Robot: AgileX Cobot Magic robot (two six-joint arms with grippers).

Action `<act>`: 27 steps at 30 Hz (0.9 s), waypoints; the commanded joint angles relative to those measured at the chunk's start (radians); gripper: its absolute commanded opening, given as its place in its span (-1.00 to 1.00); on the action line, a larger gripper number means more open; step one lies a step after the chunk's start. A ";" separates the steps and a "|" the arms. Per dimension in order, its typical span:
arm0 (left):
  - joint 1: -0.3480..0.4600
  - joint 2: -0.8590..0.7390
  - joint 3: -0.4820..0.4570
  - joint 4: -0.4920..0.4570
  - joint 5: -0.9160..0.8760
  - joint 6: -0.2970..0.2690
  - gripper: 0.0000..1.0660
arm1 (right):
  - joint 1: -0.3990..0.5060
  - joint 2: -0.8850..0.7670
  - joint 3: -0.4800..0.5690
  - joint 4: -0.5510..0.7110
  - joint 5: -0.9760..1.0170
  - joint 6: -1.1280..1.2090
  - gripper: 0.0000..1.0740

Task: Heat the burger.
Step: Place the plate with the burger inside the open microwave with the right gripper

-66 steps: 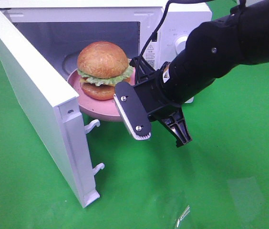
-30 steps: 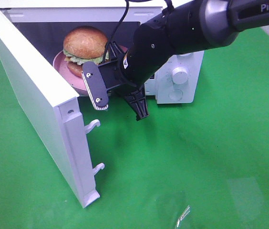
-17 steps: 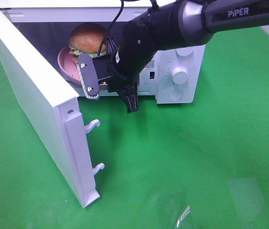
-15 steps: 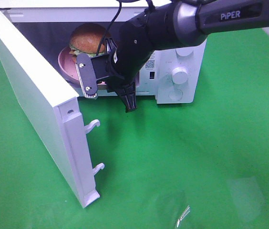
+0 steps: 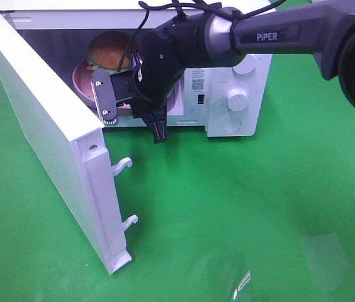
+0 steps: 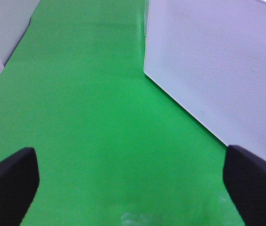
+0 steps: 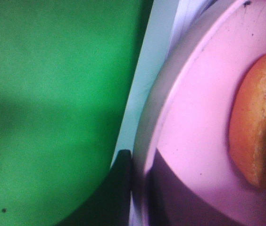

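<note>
The burger (image 5: 107, 49) with its brown-orange bun sits on a pink plate (image 5: 80, 80) inside the open white microwave (image 5: 237, 70). My right gripper (image 5: 131, 114) is at the cavity mouth, shut on the plate's near rim. Its arm hides much of the plate and part of the burger. The right wrist view shows the plate (image 7: 194, 141) very close, the bun's edge (image 7: 260, 127) and one dark finger (image 7: 120, 193) against the rim. My left gripper (image 6: 133, 188) is open over green cloth, beside a white perforated panel (image 6: 218, 70). It does not show in the high view.
The microwave door (image 5: 45, 126) stands wide open at the left, with two latch hooks (image 5: 122, 165) on its edge. Knobs (image 5: 236, 97) are on the microwave's right panel. A green cloth (image 5: 259, 207) covers the table. A small clear scrap (image 5: 242, 283) lies near the front.
My right gripper has carried the plate and burger from in front of the opening back and to the left, deeper into the microwave cavity. The door has not moved.
</note>
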 commanded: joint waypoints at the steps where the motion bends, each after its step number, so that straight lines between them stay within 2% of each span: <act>1: 0.001 -0.020 0.003 -0.007 -0.008 -0.003 0.83 | -0.002 -0.001 -0.034 -0.012 -0.045 0.006 -0.98; 10: 0.001 -0.020 0.003 -0.007 -0.008 -0.003 0.83 | -0.006 0.047 -0.094 -0.012 -0.032 0.018 -0.95; 22: 0.001 -0.020 0.003 -0.007 -0.008 -0.003 0.83 | -0.017 0.061 -0.102 -0.022 -0.035 0.053 -0.87; 26: 0.001 -0.020 0.003 -0.007 -0.008 -0.003 0.83 | -0.017 0.061 -0.102 -0.024 -0.035 0.056 -0.78; 27: 0.001 -0.020 0.003 -0.007 -0.008 -0.003 0.83 | -0.017 0.061 -0.102 -0.024 -0.035 0.063 -0.69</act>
